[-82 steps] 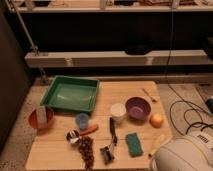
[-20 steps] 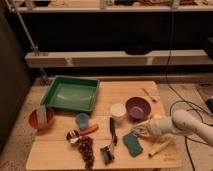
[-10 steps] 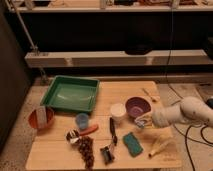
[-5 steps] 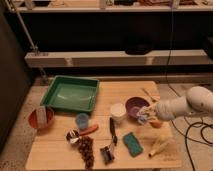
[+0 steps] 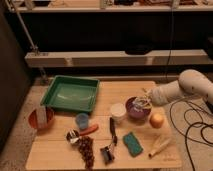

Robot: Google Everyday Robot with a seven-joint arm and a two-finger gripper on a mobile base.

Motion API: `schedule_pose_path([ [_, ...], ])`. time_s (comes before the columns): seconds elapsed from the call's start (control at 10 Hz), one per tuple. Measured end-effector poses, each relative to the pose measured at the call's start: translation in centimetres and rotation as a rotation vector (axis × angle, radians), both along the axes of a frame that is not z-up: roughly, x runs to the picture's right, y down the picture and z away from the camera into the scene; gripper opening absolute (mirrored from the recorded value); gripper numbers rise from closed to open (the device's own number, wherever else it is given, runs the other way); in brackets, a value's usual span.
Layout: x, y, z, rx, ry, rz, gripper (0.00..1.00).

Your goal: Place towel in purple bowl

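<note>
The end effector [image 5: 142, 103] is positioned directly over the purple bowl [image 5: 135, 111] on the worktop [image 5: 120, 90], and a pale towel [image 5: 140, 104] seems to be gripped in it, just above the bowl. The placing step is judged to be in hand. Next, the towel should be released inside the rim.

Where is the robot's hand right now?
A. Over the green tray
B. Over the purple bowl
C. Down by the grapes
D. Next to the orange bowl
B. The gripper hangs right over the purple bowl on the right side of the table, with the white arm reaching in from the right, far from the green tray.
</note>
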State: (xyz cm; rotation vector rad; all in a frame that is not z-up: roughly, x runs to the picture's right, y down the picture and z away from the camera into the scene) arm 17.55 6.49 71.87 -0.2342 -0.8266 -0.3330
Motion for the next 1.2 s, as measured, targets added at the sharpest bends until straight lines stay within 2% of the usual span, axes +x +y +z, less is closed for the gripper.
schedule_pose_path([
  [0.5, 3.6, 0.3, 2.2, -0.02, 0.114, 0.047, 0.0],
  [0.8, 4.0, 0.6, 3.5, -0.03, 0.164, 0.039, 0.0],
  [1.2, 3.6, 1.8, 6.1, -0.063, 0.232, 0.017, 0.0],
])
